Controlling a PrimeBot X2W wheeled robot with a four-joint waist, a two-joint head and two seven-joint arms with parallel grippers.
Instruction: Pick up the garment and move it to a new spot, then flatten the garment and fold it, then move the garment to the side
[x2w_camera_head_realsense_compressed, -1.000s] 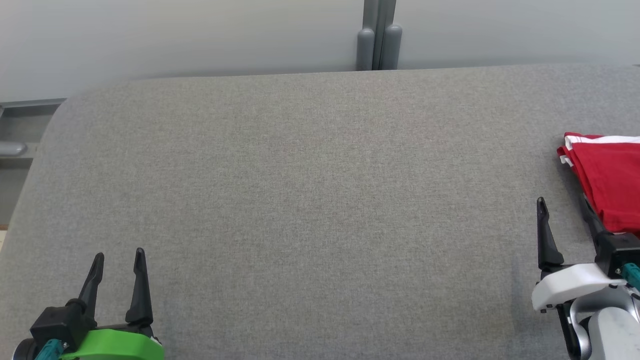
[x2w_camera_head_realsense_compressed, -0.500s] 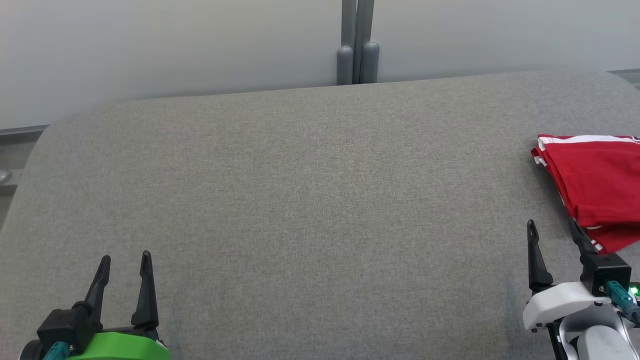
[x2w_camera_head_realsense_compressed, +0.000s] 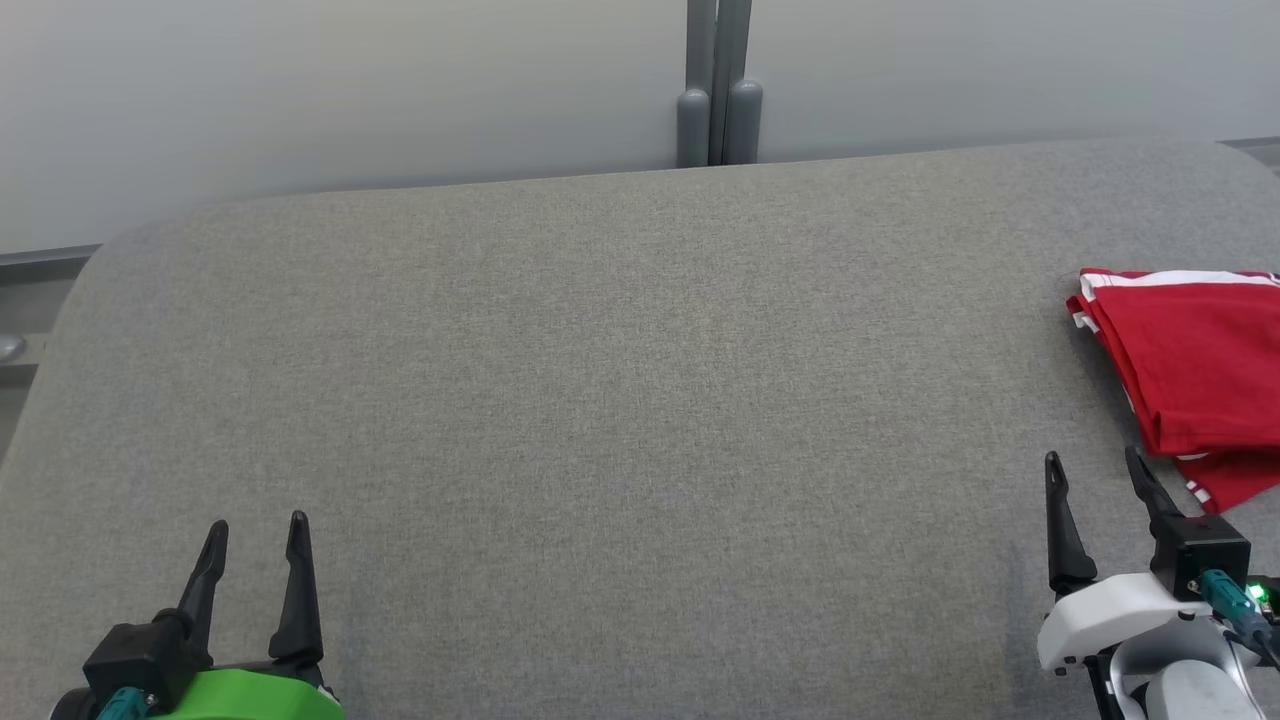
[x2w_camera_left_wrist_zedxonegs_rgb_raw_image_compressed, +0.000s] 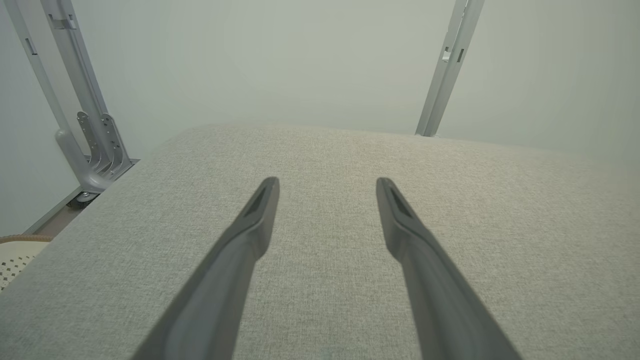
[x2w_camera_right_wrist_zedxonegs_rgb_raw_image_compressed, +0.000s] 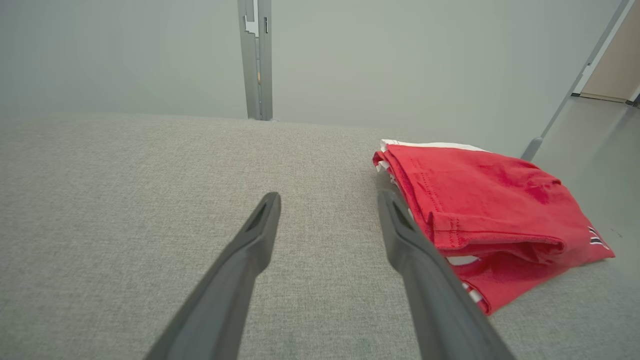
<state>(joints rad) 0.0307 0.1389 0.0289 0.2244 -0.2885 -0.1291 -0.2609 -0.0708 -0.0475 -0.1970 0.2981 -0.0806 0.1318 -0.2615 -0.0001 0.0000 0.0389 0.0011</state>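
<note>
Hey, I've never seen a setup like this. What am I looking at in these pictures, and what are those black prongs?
This is a two-armed robot. One picture is from its head camera, looking down at a grey fabric-covered surface. The prongs belong to its grippers: left gripper at lower left, right gripper at lower right, both open, holding nothing. The other two pictures come from wrist cameras looking along those prongs. A folded red garment with white trim lies on the surface close to the right gripper.

Red, white-striped garment (x2w_camera_head_realsense_compressed: 1190, 370); grey table (x2w_camera_head_realsense_compressed: 600, 400).
</note>
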